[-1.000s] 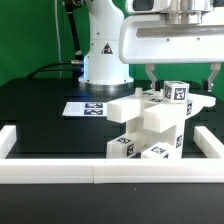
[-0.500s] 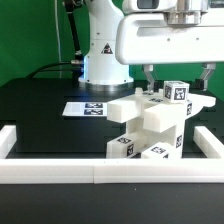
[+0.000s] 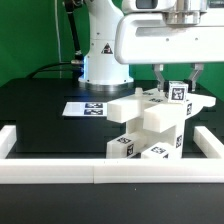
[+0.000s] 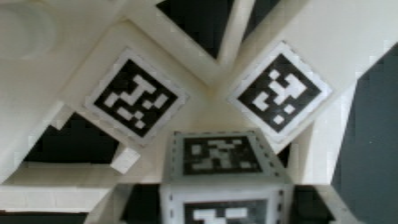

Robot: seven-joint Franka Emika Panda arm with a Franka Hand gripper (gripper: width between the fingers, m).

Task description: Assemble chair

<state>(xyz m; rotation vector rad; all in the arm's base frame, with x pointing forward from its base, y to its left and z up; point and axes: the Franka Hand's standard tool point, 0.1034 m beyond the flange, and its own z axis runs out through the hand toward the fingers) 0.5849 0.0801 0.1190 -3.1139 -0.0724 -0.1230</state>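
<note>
The partly built white chair (image 3: 150, 125) stands on the black table, its blocky pieces carrying black-and-white tags. A small tagged cube (image 3: 178, 93) sits on top of it toward the exterior view's right. My gripper (image 3: 179, 78) hangs straight over the cube, one finger on each side. The fingers are pressed against the cube's sides. In the wrist view the cube (image 4: 219, 165) lies between my black finger pads. Two tagged chair faces (image 4: 134, 95) spread beyond it.
The marker board (image 3: 85, 107) lies flat behind the chair at the exterior view's left. A long white border rail (image 3: 100, 172) runs along the front, with short ends at both sides. The arm's white base (image 3: 105, 55) stands at the back.
The two fingers have moved inward from a wide spread to press against the small cube. The chair has not moved, but the cube has turned a little.
</note>
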